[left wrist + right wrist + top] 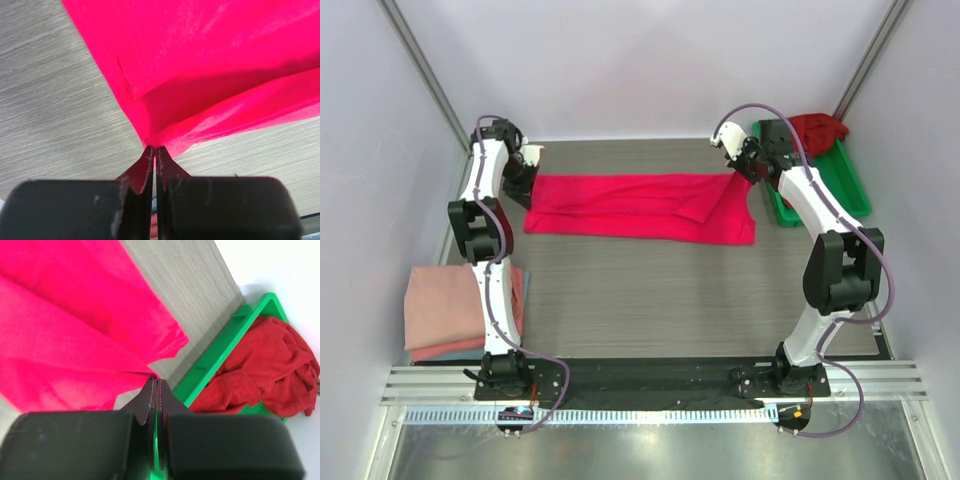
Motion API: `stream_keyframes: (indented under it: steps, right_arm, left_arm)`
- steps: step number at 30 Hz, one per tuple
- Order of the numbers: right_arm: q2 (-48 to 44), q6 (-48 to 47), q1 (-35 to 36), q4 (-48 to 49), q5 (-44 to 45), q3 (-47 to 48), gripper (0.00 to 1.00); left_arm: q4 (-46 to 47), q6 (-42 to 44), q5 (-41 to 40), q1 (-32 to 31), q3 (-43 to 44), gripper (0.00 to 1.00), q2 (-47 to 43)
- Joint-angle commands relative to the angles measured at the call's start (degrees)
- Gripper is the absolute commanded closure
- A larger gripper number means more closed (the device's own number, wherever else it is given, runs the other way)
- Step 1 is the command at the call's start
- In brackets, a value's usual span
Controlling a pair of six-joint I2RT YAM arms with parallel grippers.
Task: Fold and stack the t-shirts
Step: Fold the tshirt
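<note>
From the top view, I count the job as partly done. A stack of folded salmon-pink shirts (442, 305) sits at the near left edge of the table (670, 300). The bright pink-red shirt (640, 207) lies across the far side as a long band, apparently folded lengthwise, with a loose flap at its right end. I judge it needs its crosswise folds and then the trip to the stack. The crimson shirt (820, 130) is crumpled in the green tray (857, 190) at the far right, not yet started. The left gripper (525, 170) is at the band's left end and the right gripper (745, 168) at its right end. The left arm stands between the band and the stack, so I'd watch that path.

In the left wrist view, the jaws are pressed together, pinching the bright shirt's edge; cloth drapes away from them above the bare table.

In the right wrist view, the jaws are likewise pressed together with the shirt's corner at their tips. The tray's wall is just beside them, close enough to snag on a swing.
</note>
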Motion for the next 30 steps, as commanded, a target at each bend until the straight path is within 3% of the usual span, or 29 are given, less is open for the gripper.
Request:
stream_keyframes:
  steps: [1,20,23,25,27,30]
  right_arm:
    - [2.6,2.1,-0.2,3.5,1.4,5.6,0.99]
    - [25.2,6.2,0.8,5.7,4.6,28.6,0.97]
    - [25.7,8.0,1.2,5.9,8.1,29.8,0.81]
    - [24.2,10.3,1.2,6.7,8.4,29.1,0.78]
    - [21.2,13.2,1.2,6.8,7.5,27.5,0.71]
    - [17.0,16.6,1.2,6.0,4.1,23.1,0.66]
  left_arm:
    - [-5.7,-0.5,-0.8,-0.4,2.9,1.0,0.7]
    - [-1.7,-2.4,-6.2,-2.0,9.1,0.99,5.7]
    - [-0.4,-3.7,-8.9,-2.5,9.6,0.73,5.7]
    - [0.9,-4.6,-9.9,-2.6,9.5,0.5,4.5]
    - [2.0,-4.7,-10.6,-2.6,10.2,0.41,1.8]
    - [3.4,-4.6,-10.7,-3.1,10.0,0.41,-1.3]
